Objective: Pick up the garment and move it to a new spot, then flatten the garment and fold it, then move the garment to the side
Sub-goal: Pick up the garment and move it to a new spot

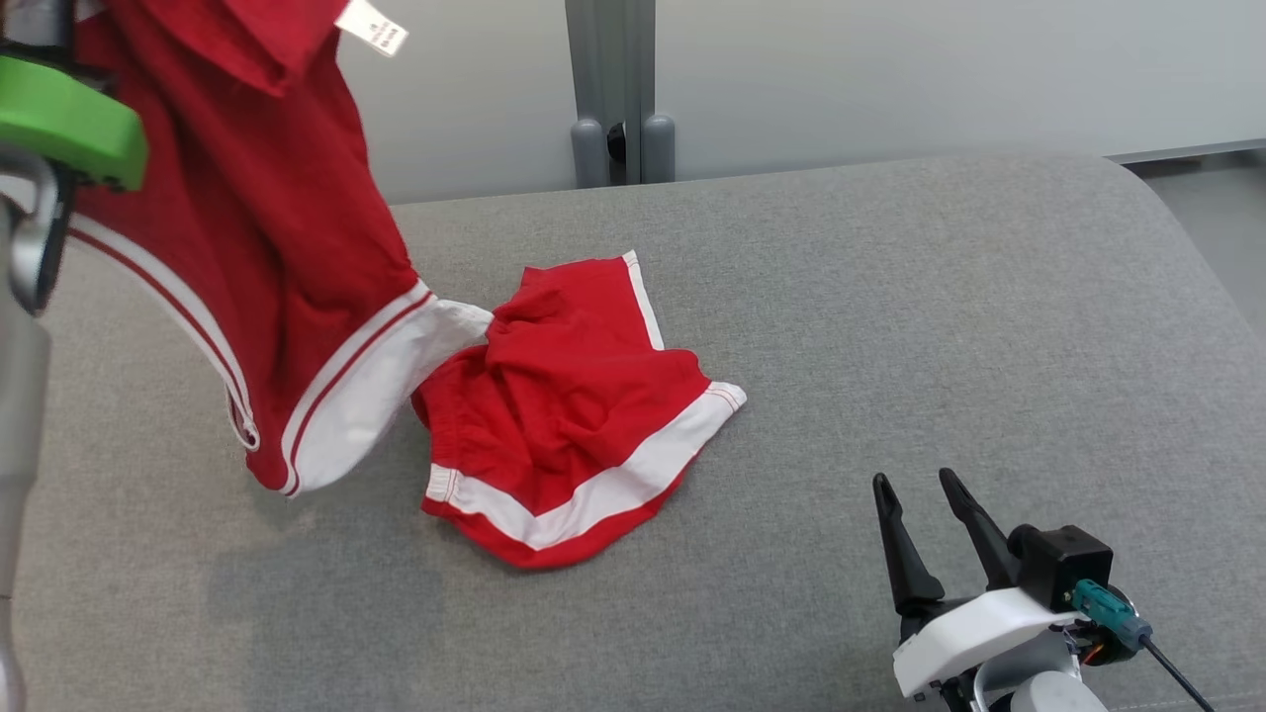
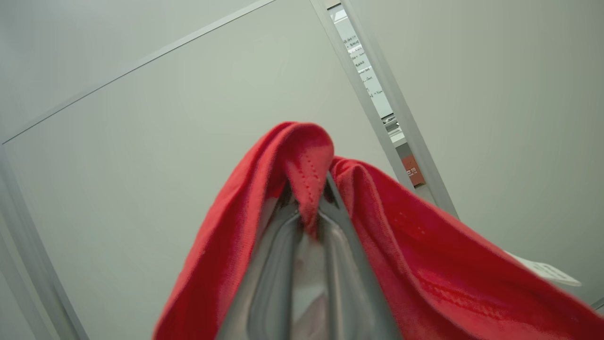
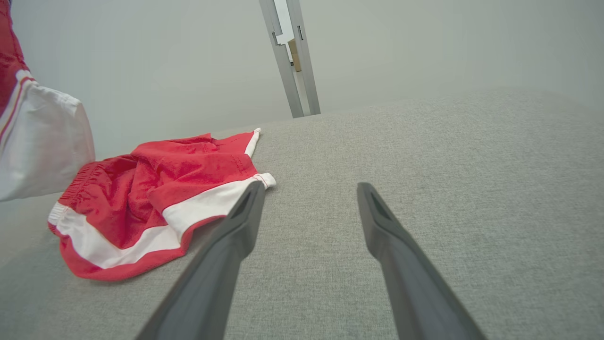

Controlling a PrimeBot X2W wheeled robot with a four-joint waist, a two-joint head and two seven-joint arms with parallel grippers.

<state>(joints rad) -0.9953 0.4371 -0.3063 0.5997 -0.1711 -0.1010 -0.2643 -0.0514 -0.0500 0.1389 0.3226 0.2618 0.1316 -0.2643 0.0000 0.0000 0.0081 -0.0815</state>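
Observation:
The garment point(image 1: 267, 247) is red with white bands and a white label point(image 1: 373, 26). It hangs in the air at the upper left, beside my left arm's green fitting point(image 1: 59, 119). Another red garment point(image 1: 574, 396) lies crumpled on the grey cushion, also seen in the right wrist view as a red heap point(image 3: 155, 189). In the left wrist view my left gripper point(image 2: 309, 203) is shut on a fold of the red fabric, which drapes over both fingers. My right gripper point(image 1: 912, 479) hovers low at the lower right, open and holding nothing point(image 3: 311, 186), to the right of the heap.
The grey fabric-covered surface point(image 1: 890, 297) stretches wide to the right of the garment, with a rounded far-right corner. A grey post point(image 1: 613, 89) stands behind its back edge against a pale wall.

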